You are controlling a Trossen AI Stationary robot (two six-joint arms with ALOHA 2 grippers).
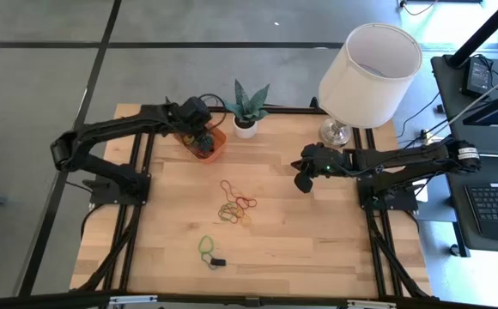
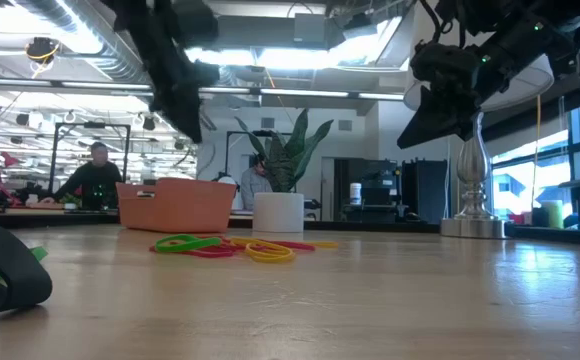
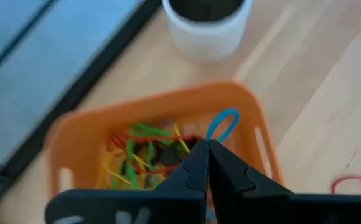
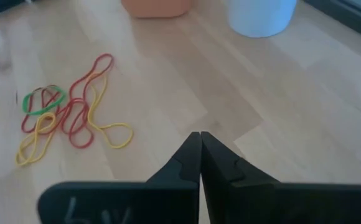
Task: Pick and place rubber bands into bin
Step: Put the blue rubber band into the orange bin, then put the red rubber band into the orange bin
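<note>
**Blue band held over the bin; loose bands left on the table**

The left gripper (image 3: 208,149) was seen poised directly above the orange bin (image 1: 218,148), its fingers pressed together on a blue rubber band (image 3: 223,123) whose loop stood out beyond the tips; inside the bin a tangle of green, yellow and red bands (image 3: 144,151) was already lying. The right gripper (image 4: 200,142) was held above bare wood between the lamp (image 1: 369,64) and the loose pile, its fingers closed tight with nothing between them.

The remaining rubber bands (image 1: 236,206) were spread flat near the table's middle, well apart from the bin; a green one (image 1: 206,246) lay alone nearer the front edge, beside a small black object (image 1: 218,261).

The bands were judged very light, soft and limp; they would likely sag, stretch and cling to one another, so that a pinch on one strand might lift several. A hold across a single strand at the outer edge of the pile was judged best. The loops were stretched into long ovals; in the right wrist view the longest red one (image 4: 92,79) ran slantwise toward the bin, while the others pointed in no shared direction.
</note>
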